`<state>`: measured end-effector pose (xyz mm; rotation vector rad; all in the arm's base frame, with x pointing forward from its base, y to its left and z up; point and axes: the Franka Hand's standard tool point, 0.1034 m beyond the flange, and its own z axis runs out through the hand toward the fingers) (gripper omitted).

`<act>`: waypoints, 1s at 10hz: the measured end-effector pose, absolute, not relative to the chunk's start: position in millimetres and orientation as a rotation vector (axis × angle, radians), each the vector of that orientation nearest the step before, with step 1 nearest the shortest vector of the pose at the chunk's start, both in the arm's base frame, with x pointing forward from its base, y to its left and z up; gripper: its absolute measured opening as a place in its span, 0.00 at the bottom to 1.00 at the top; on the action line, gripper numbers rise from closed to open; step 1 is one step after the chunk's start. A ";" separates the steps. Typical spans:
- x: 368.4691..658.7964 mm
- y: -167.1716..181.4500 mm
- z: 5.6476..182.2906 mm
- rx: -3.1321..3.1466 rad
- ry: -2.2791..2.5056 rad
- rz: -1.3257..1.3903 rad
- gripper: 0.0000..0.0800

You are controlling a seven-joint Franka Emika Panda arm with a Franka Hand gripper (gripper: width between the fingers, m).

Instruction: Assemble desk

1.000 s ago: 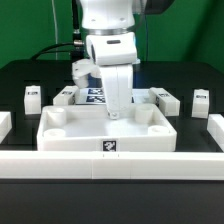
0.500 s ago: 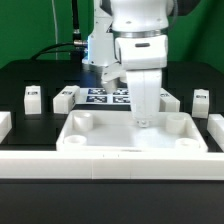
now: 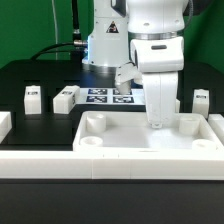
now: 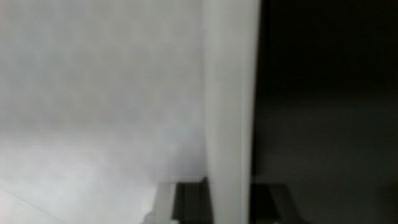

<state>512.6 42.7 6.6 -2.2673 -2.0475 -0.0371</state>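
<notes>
The white tray-like tabletop (image 3: 120, 140) lies open side up against the front rail, towards the exterior view's right, with round sockets in its corners. My gripper (image 3: 157, 122) reaches straight down onto its far wall and is shut on it. In the wrist view the wall's thin white edge (image 4: 228, 100) runs between my dark fingers (image 4: 192, 203), with the gripper (image 4: 231, 205) closed around it. Three short legs stand behind the tabletop: two at the left (image 3: 33, 97) (image 3: 66, 98) and one at the right (image 3: 200, 101). A fourth leg is not clearly visible.
The marker board (image 3: 100, 96) lies flat behind the tabletop near the arm's base. A long white rail (image 3: 60, 164) runs along the table's front, with short rail ends at the left (image 3: 4, 124) and right (image 3: 217, 126).
My gripper has moved to the exterior view's right with the tabletop's far wall in it. The tabletop has slid right along the front rail, from the middle to near the right rail end.
</notes>
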 end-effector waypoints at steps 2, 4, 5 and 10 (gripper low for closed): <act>512.5 43.7 6.5 -2.265 -2.050 -0.038 0.08; 514.7 56.2 6.7 -2.243 -2.068 -0.050 0.08; 514.7 56.5 7.2 -2.238 -2.067 -0.038 0.08; 514.2 55.3 7.1 -2.240 -2.064 -0.036 0.57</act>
